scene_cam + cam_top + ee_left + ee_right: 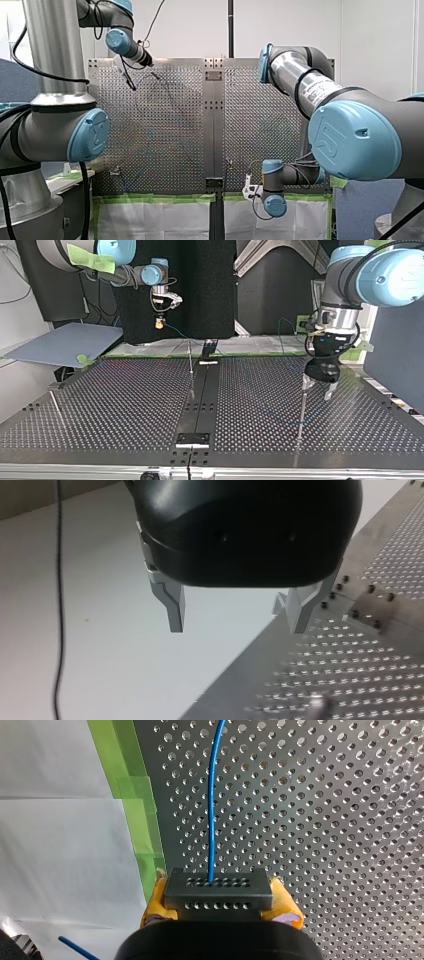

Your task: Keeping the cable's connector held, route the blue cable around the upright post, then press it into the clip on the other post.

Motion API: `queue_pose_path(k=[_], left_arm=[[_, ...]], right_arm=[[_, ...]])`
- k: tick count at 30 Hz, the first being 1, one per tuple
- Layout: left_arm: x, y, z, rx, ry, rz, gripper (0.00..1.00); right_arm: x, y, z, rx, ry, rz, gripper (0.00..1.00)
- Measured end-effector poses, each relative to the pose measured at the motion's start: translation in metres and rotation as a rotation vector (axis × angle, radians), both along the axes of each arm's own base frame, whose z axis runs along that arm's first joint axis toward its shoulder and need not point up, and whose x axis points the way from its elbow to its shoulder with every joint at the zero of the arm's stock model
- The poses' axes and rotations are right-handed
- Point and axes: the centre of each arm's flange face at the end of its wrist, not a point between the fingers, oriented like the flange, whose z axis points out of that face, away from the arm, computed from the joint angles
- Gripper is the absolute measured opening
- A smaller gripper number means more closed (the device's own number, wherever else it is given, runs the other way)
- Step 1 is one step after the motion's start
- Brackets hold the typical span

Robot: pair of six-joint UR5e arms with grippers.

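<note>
Right wrist view: my right tool (220,902) pinches connector (218,887), blue cable (212,795) leading ahead. My left tool (238,627) spread, empty, near post (301,412). I'd hold pinch firm, loop wide round post.

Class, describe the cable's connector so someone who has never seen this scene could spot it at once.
Find the green tape along the perforated table; my right gripper hovers there. Between its yellow pads sits the connector, a dark block. Unlike anything nearby, it has two rows of holes, the blue cable leaving one.
</note>
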Motion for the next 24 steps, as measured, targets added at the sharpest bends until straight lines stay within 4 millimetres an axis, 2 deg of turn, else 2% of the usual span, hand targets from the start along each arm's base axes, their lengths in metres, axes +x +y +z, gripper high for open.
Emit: queue_pose_path(k=[8,24], left_arm=[[0.005,0.009,0.029,0.062,-0.053,0.079,1.00],[-0.001,0.009,0.016,0.207,0.047,0.192,1.00]], right_arm=[[0.000,0.000,0.000,-0.001,-0.005,0.000,0.00],[0.002,-0.002,0.001,-0.004,-0.031,0.002,0.00]])
